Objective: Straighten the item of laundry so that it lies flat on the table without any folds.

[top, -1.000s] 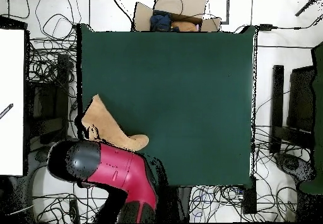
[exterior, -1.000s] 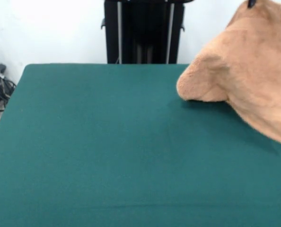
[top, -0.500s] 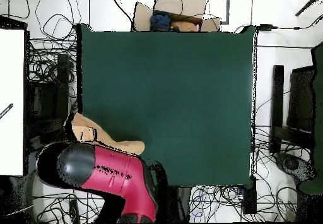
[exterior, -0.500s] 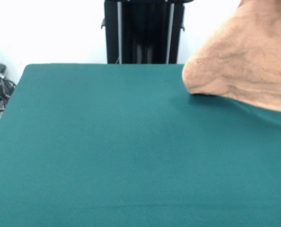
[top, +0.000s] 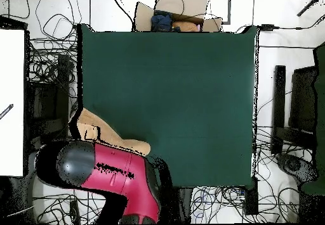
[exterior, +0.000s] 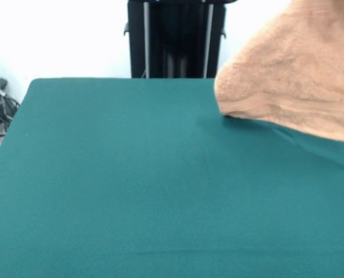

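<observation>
**Over the bench corner: towel lifted, much of it past the edge**

Across the near half of the bench (exterior: 131,197) nothing lies on the green top; every part of the job sits at the far right corner in the front view. At that corner the towel (exterior: 293,81) hangs as a peaked drape, its top running out of the picture above. Its lower left lobe rests on or just above the green surface, while its right side trails toward the bench's right edge.

From overhead, the towel (top: 101,132) shows at the corner nearest the robot's base, partly under the red arm (top: 117,172), with part of it over the bench's side edge. The tool itself is clamped on the cloth and holds the raised peak up.

Likely risks, as I judge them:
- If the cloth is let go here, the overhanging part could drag the rest off the edge.
- Lowering it straight down would probably pile the peak onto the lobe and leave a fold.
- Pulling with only 1 grip point may bunch it rather than spread it.

No brand, label or writing can be read; no tag shows.
</observation>
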You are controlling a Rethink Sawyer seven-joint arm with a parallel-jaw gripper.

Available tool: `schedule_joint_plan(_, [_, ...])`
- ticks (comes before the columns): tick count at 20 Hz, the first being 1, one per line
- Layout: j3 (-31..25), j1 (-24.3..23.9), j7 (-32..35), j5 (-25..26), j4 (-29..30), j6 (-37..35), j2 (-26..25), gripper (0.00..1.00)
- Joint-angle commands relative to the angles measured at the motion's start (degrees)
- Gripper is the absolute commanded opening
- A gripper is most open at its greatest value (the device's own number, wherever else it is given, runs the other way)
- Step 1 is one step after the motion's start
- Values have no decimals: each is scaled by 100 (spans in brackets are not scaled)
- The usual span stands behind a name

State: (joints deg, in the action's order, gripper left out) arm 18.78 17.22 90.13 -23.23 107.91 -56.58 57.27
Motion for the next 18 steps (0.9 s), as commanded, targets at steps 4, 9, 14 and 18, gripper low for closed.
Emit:
schedule_joint_plan(4, [127,-36,1894,317,-316,-1071,213,0])
schedule_joint_plan(9, [154,-46,1998,452,-481,-1421,347,0])
schedule_joint_plan(14, [117,-27,2040,448,-379,-1287,355,0])
schedule_joint_plan(18, [61,-44,2033,420,-316,-1053,248,0])
